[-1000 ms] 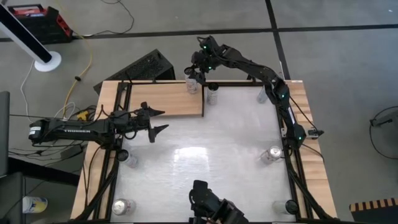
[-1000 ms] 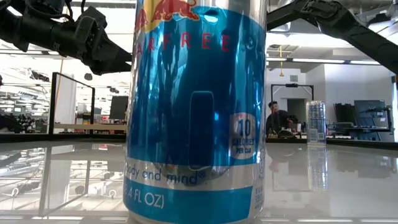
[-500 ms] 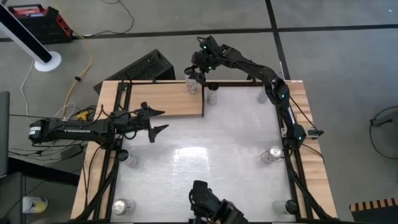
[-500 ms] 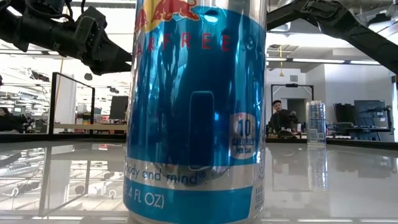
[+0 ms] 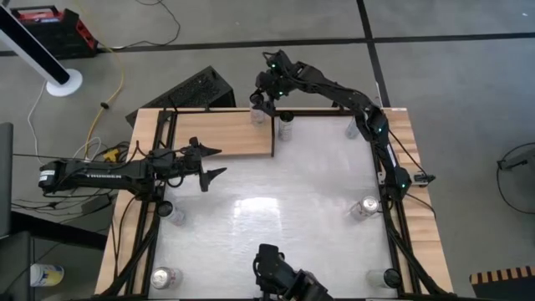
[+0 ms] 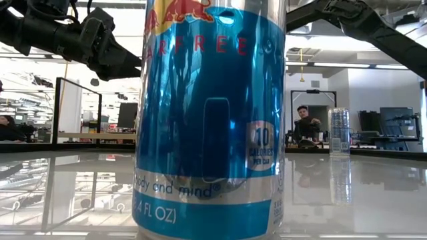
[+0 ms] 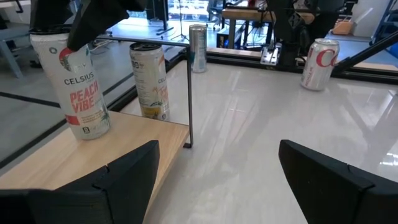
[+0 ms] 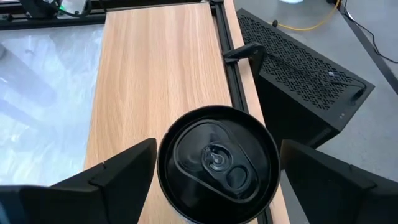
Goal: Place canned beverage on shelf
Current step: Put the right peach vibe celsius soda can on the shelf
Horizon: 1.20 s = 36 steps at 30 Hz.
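Hovering claw: right gripper (image 8: 211, 171) hangs directly above the can (image 8: 217, 164) at the shelf's far corner, fingers spread wide on either side of it and not touching its rim.
Can under claw: upright on the shelf (image 8: 158, 68), black lid with pull tab facing straight up between the two fingers; in the left wrist view it reads as the Celsius can (image 7: 78, 90), standing alone on the wood.
Shelf relative to claw: pale wooden board stretches away beneath the right gripper toward the left arm.
Neighbouring can: a second can (image 7: 149, 81) stands just past the shelf's end, on the white table (image 5: 276, 209).
Waiting claw: left gripper (image 5: 211, 163) is open, held level beside the shelf's near edge, well apart from the can.
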{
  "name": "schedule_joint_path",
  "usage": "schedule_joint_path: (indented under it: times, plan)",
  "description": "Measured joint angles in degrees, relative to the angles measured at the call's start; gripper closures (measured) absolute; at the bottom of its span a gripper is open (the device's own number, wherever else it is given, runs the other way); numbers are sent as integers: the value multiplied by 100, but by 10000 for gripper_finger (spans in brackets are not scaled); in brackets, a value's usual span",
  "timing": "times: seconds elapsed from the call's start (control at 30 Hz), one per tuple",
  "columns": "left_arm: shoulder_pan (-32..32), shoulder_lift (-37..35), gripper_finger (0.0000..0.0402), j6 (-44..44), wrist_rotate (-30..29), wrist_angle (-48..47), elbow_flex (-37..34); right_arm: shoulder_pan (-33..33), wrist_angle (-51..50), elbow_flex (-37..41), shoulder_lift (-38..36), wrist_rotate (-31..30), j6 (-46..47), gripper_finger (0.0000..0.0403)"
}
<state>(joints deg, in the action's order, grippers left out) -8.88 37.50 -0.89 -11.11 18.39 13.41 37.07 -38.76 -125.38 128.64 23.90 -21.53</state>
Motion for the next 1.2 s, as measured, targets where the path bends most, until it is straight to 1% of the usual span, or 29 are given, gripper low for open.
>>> schedule_joint_path:
  times: [0.27,0.4,0.5,0.7,0.77,1.2]
  plan:
    - [0,0,84,1,0,-7,0,-5,-88,0,0,-36,-140,36]
    - [0,0,84,2,0,-9,0,-7,-107,0,0,-339,-205,42]
    - [0,0,84,1,0,-9,0,-7,-176,0,2,-367,-270,58]
    - [0,0,84,2,0,-9,0,-37,-204,0,2,-369,-269,108]
    - [0,0,84,2,0,-9,0,-54,-213,0,2,-369,-312,117]
    - [0,0,84,2,0,-10,0,-108,-284,0,2,-229,-1035,117]
